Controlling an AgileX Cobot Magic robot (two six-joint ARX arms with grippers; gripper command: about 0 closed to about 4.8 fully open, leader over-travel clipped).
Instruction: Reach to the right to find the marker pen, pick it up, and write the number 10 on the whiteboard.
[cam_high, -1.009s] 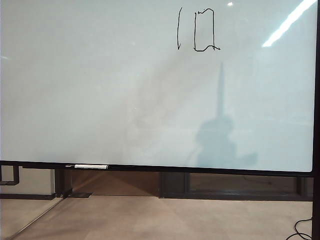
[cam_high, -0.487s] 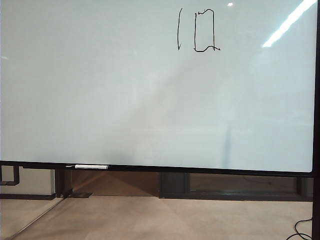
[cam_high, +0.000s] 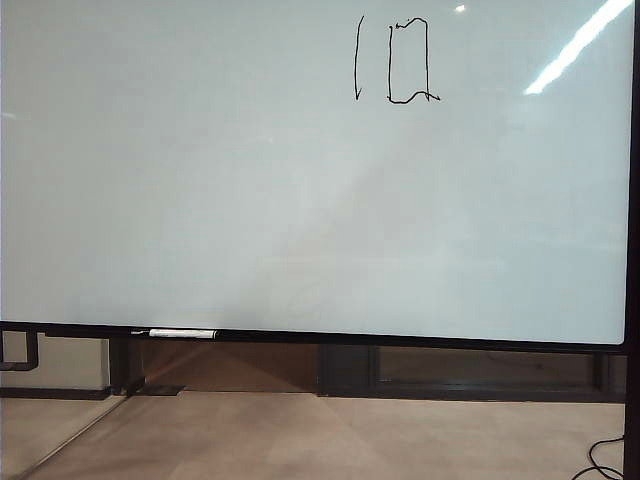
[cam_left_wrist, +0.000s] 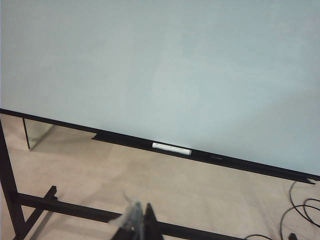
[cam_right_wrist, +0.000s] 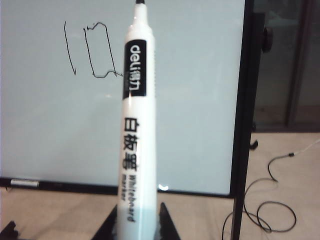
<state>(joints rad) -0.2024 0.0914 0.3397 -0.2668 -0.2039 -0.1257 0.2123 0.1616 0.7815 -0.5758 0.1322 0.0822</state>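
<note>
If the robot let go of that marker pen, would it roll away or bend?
The marker pen, held upright in the right gripper, looks like a round, smooth, hard plastic tube, so it would probably roll and might slip, not bend. It looks slim, so likely light. The left gripper, away from the whiteboard, holds nothing.

The whiteboard (cam_high: 250, 200) is glossy and smooth, mirroring ceiling lights, in a matt black frame (cam_high: 632, 200). The marker pen (cam_right_wrist: 137, 125) looks like shiny white plastic.
</note>
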